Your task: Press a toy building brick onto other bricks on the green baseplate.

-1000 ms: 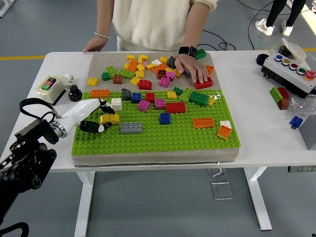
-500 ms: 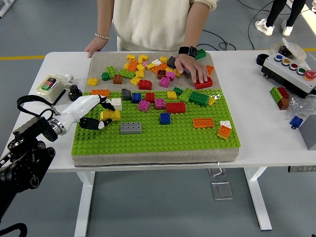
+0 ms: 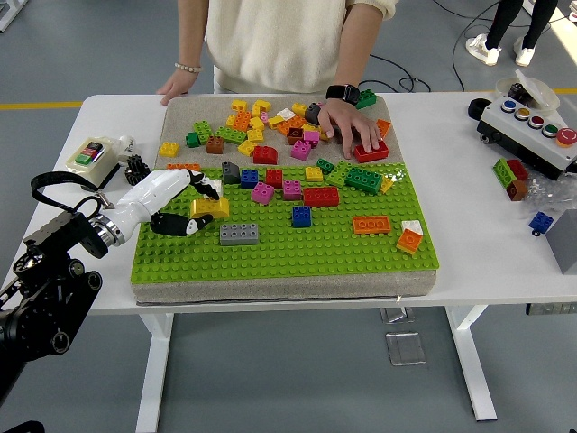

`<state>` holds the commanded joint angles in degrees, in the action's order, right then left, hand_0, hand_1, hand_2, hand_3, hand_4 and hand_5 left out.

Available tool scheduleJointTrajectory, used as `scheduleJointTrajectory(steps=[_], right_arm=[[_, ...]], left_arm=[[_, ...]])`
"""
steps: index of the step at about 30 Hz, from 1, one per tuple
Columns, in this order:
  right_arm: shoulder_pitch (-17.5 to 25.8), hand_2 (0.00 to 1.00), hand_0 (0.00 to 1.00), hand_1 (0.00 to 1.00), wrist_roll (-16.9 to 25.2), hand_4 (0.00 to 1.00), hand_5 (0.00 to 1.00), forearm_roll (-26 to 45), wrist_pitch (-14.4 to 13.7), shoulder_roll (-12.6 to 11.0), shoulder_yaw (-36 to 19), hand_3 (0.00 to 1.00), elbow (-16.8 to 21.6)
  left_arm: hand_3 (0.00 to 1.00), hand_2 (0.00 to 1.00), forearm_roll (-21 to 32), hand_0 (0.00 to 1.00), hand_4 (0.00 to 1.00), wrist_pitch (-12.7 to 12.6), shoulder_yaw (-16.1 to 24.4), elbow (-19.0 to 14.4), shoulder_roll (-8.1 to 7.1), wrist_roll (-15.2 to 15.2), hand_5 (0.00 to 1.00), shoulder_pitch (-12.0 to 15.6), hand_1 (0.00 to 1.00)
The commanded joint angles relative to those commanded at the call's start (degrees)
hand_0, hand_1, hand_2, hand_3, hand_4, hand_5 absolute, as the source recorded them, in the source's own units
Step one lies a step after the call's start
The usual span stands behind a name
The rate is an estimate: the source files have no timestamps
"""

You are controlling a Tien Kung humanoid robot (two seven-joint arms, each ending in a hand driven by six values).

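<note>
My left hand [image 3: 189,209], white with black fingertips, reaches in from the left over the green baseplate [image 3: 270,251]. Its fingers are curled around a yellow brick [image 3: 209,207], held just above the plate's left part. A grey brick [image 3: 238,234] sits on the plate right below and to the right of it. Beyond the hand are a white brick [image 3: 214,188] and an orange brick [image 3: 180,168]. Blue [image 3: 301,216], red [image 3: 321,196] and orange [image 3: 371,225] bricks stand further right. My right hand is out of view.
A person stands at the far side, one hand [image 3: 353,128] resting on a red brick [image 3: 371,152], the other hand [image 3: 178,86] on the table edge. Loose bricks [image 3: 261,126] cover the grey mat behind. A button box [image 3: 90,155] sits left, a control panel [image 3: 532,131] right.
My left hand has lifted and carried the yellow brick slightly up and to the right, toward the grey brick. The person's hands have barely moved.
</note>
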<state>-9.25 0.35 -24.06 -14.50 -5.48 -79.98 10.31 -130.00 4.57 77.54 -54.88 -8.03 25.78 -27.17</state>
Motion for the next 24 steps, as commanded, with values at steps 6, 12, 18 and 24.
scheduleJointTrajectory(steps=[6, 12, 18, 24], right_arm=[[0.07, 0.706, 0.738, 0.655, 0.16, 0.912, 0.499, -0.06, 0.11, -0.14, -0.18, 0.589, 0.0], [0.04, 0.706, 0.738, 0.655, 0.19, 0.913, 0.498, 0.03, 0.19, -0.25, -0.36, 0.59, 0.0], [0.01, 0.705, 0.738, 0.656, 0.16, 0.913, 0.5, 0.07, 0.22, -0.34, -0.48, 0.589, 0.0], [0.0, 0.706, 0.738, 0.656, 0.13, 0.912, 0.5, 0.12, 0.3, -0.39, -0.55, 0.59, 0.0]], left_arm=[[0.54, 0.561, 0.0, 0.684, 0.485, 0.3, -0.21, -2.13, 0.59, -0.5, 0.002, 1.31, 0.62], [0.539, 0.561, 0.0, 0.684, 0.481, 0.45, -0.54, -2.59, 1.57, -0.86, 0.002, 1.85, 0.618], [0.539, 0.56, 0.0, 0.686, 0.483, 0.6, -0.92, -2.65, 2.68, -1.27, 0.002, 2.04, 0.618], [0.538, 0.56, 0.0, 0.687, 0.483, 0.63, -1.22, -2.67, 3.29, -1.58, 0.002, 2.13, 0.618]])
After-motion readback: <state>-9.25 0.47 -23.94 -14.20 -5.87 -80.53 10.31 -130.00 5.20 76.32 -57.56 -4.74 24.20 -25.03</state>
